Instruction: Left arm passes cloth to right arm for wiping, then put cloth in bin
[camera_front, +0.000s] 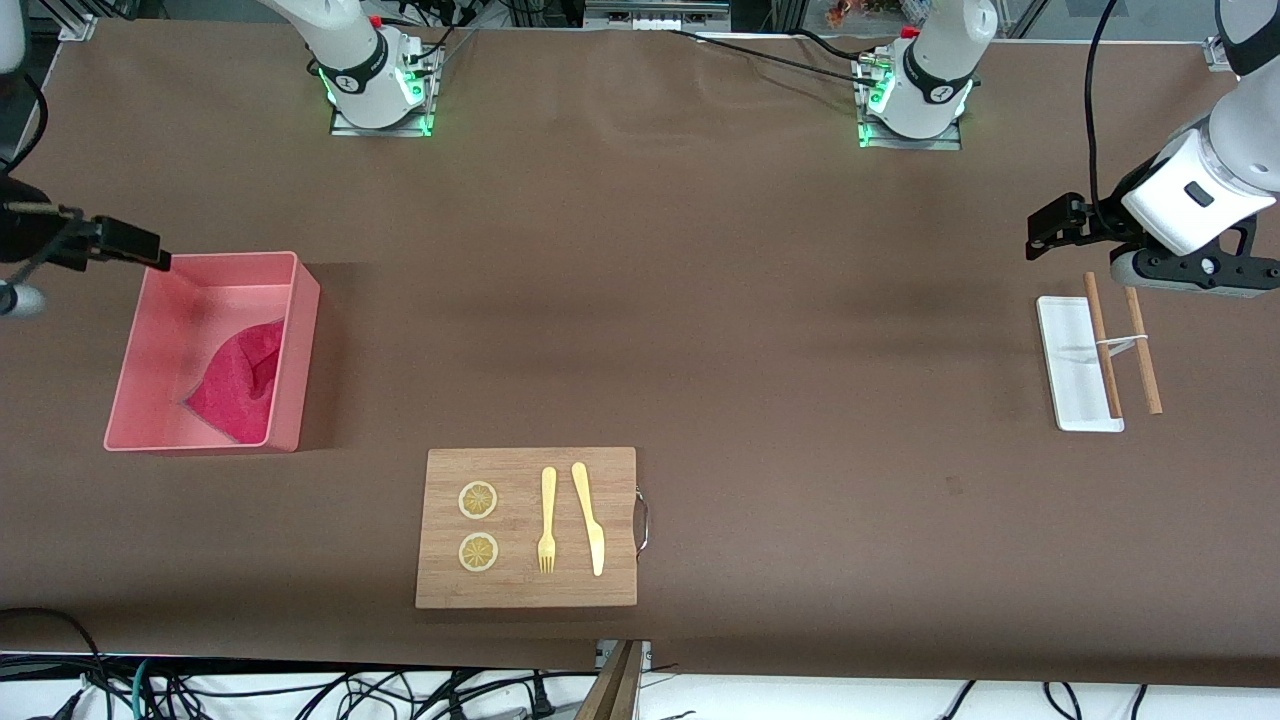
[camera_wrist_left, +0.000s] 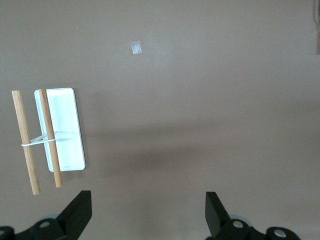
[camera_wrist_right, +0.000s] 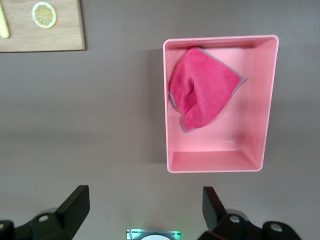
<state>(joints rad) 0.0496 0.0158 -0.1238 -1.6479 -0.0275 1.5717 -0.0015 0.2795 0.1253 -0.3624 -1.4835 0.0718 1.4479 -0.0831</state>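
Note:
The magenta cloth (camera_front: 238, 385) lies crumpled inside the pale pink bin (camera_front: 300, 350), against the wall nearer the table's middle. The right wrist view shows the cloth (camera_wrist_right: 202, 90) with its grey edge, loose on the floor of the bin (camera_wrist_right: 220, 161). My right gripper (camera_front: 150, 255) hangs open and empty over the table by the bin's farther corner, at the right arm's end. Nothing sits between its fingers (camera_wrist_right: 145, 200). My left gripper (camera_front: 1045, 235) is open and empty too, up over the left arm's end of the table, with only bare table showing between its fingers (camera_wrist_left: 149, 205).
A small white tray (camera_front: 1070, 360) and two wooden sticks (camera_front: 1140, 350) tied with a white band lie under the left gripper's end. A wooden board (camera_front: 615, 480) with two lemon slices, a fork and a knife sits near the front edge.

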